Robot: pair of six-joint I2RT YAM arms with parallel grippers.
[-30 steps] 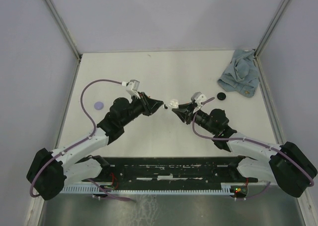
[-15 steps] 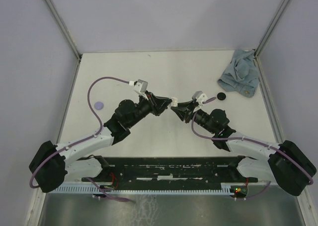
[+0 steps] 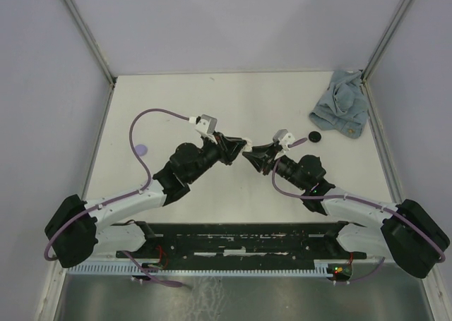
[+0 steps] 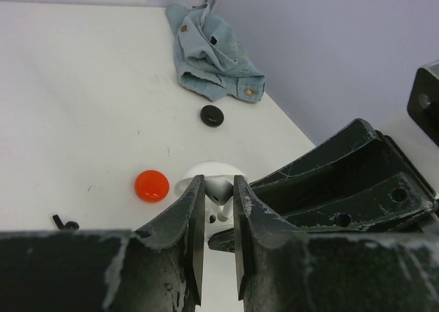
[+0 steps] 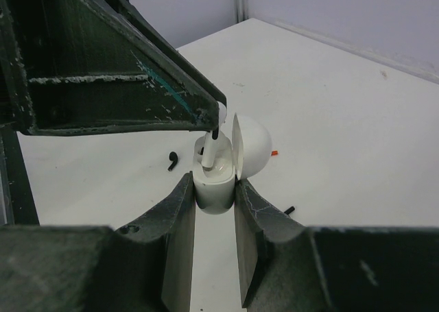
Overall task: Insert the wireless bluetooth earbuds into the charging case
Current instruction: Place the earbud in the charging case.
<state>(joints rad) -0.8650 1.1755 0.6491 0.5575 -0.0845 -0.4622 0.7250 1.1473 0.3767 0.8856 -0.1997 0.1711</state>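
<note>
White earbud (image 5: 210, 151) pinched in the left claw (image 4: 218, 183), stem just dipping into the open white charging case (image 5: 226, 166) squeezed in the right claw (image 5: 214, 192), not pushed home yet, black earbud (image 5: 172, 161) waiting on the table (image 5: 343, 120).

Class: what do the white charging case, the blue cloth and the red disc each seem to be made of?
Charging case: likely hard glossy plastic, a smooth white shell catching soft highlights. Blue cloth: woven fabric, perhaps denim; matte, crumpled folds, stitched seams. Red disc: probably plastic; smooth, evenly coloured.
</note>
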